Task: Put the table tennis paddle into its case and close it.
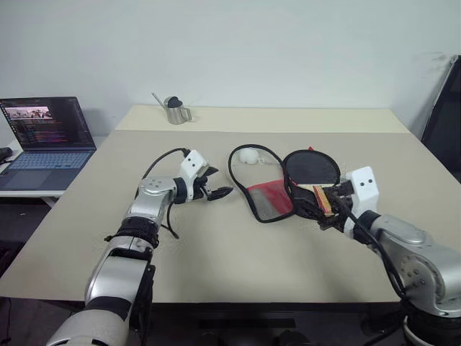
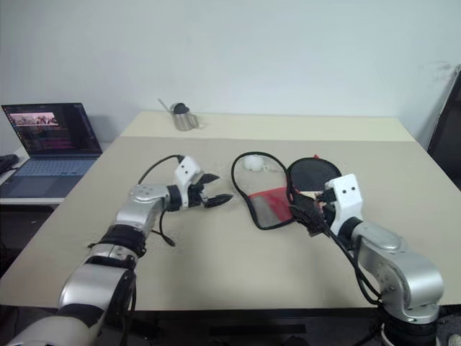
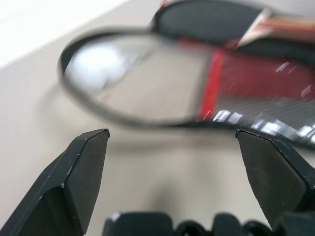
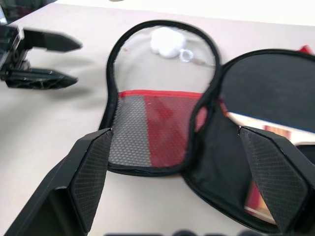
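Observation:
The case lies unzipped and spread open in the middle of the table. Its flap, with a clear window, red panel and black mesh, is folded out to the left. The table tennis paddle rests on the case's right half, black face up, with its wooden handle pointing toward my right gripper. That gripper is open just off the handle end, holding nothing. My left gripper is open too, a short way left of the flap and pointing at it.
A white ball shows through the flap's clear window. A metal cup stands at the table's far left. A laptop sits on a lower desk to the left. A dark panel leans at the right edge.

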{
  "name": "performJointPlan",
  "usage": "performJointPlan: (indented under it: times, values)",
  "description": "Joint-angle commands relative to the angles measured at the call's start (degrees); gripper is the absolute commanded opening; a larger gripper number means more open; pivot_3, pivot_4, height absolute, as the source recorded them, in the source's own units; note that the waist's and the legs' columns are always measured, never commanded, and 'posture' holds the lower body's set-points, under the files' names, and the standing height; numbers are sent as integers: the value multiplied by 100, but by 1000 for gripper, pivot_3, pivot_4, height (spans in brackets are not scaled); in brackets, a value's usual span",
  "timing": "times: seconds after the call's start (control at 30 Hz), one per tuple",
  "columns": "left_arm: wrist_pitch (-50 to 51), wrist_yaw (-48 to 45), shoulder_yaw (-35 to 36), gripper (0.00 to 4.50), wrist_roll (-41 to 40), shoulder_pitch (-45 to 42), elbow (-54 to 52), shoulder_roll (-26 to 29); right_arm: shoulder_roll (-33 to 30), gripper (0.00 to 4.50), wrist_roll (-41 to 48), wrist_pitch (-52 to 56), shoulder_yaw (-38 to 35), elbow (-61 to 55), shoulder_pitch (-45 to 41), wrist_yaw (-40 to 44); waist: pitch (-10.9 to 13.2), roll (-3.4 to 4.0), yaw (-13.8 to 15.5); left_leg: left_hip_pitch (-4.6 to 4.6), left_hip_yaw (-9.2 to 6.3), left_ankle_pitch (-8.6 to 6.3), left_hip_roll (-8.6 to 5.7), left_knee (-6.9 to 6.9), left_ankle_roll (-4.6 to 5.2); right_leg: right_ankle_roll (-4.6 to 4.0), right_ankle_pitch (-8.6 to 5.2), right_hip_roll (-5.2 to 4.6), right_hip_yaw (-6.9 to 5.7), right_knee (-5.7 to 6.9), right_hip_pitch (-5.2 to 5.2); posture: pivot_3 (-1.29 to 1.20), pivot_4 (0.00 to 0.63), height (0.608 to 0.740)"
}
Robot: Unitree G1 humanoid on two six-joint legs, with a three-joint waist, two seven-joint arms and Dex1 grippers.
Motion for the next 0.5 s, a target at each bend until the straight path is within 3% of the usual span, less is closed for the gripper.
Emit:
performJointPlan:
  times: [0.03,0.5]
  values:
    - [-319,321,113,4500,173,-326,428,105,-88,4461,175,-1,-236,-253,6,-21,0,0,0,0,0,0,0,0,0,0,0,0,0,1,0,0,150,740]
    - [-429,878,152,4500,433,-724,1377,-543,-145,4461,247,-106,-300,-278,141,-177,-1,-2,6,-2,1,0,-2,3,0,1,0,-1,1,0,1,0,150,740]
